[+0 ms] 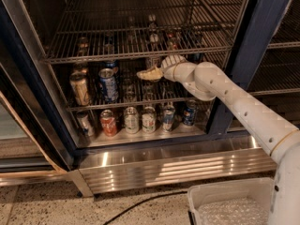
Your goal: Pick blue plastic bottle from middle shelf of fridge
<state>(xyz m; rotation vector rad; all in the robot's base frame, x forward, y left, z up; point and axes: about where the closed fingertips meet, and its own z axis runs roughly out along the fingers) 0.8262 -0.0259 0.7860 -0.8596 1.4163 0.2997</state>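
Gripper (149,73) is inside fridge (253,41) above middle shelf (89,108), right by blue plastic bottle (153,41); grip state can't tell. Bottle prob. not lifted yet; grasp & pull-out left.

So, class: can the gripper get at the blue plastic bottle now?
Probably yes: the gripper hangs over the middle shelf right in front of the blue plastic bottle, with nothing seen between them.
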